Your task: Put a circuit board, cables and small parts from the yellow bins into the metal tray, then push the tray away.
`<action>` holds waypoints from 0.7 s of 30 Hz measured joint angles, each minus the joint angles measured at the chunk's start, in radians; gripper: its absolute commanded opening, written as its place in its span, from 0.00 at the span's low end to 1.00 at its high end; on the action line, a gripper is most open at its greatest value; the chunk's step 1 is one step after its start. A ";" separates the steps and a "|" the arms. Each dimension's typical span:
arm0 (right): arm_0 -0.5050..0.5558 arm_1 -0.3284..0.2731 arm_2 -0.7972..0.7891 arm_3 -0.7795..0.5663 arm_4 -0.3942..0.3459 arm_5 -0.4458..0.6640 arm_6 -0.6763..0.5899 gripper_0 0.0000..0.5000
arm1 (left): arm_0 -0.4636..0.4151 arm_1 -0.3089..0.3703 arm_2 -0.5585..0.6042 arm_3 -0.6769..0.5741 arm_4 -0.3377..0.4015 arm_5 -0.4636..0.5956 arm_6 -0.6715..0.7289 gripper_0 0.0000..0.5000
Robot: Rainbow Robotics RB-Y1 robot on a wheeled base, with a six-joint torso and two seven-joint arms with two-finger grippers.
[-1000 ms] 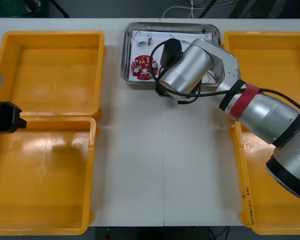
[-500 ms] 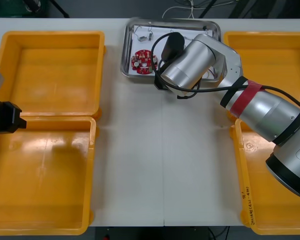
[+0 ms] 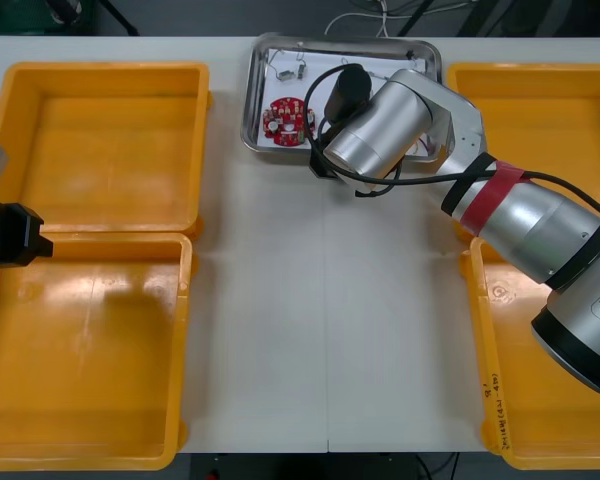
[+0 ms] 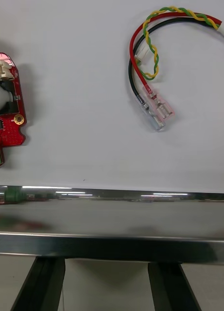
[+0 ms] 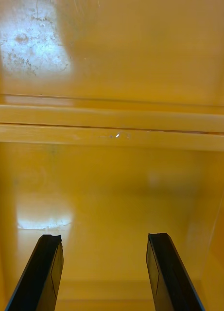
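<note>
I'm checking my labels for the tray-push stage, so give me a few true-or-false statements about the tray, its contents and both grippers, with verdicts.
1. The round red circuit board lies inside the metal tray. True.
2. The right gripper is shut on the red and yellow cable. False: its fingers stand open at the tray's near rim, and the cable lies apart from them inside the tray.
3. The left gripper is open over the yellow bins at the robot's left. True.
4. The tray's inside is bare, shiny metal. False: it is white inside, with only the rim shiny.
</note>
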 measured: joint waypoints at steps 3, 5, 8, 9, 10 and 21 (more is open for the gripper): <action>0.000 0.000 0.000 0.001 0.002 0.000 0.000 1.00 | 0.000 0.000 0.000 0.000 0.000 0.000 0.000 1.00; -0.002 0.000 0.000 0.002 0.002 0.001 0.000 1.00 | 0.000 0.000 0.000 0.000 0.000 0.000 0.000 1.00; -0.004 0.000 -0.003 0.004 0.001 0.010 0.000 1.00 | 0.000 0.000 0.000 0.000 0.000 0.000 0.000 1.00; -0.006 0.000 -0.007 0.004 0.000 0.023 0.000 1.00 | 0.000 0.000 0.000 0.000 0.000 0.000 0.000 1.00; -0.008 0.000 -0.012 0.004 -0.003 0.037 0.000 1.00 | 0.000 0.000 0.000 0.000 0.000 0.000 0.000 1.00; -0.012 0.000 -0.031 0.003 -0.084 0.115 0.000 1.00 | 0.000 0.000 0.000 0.000 0.000 0.000 0.000 1.00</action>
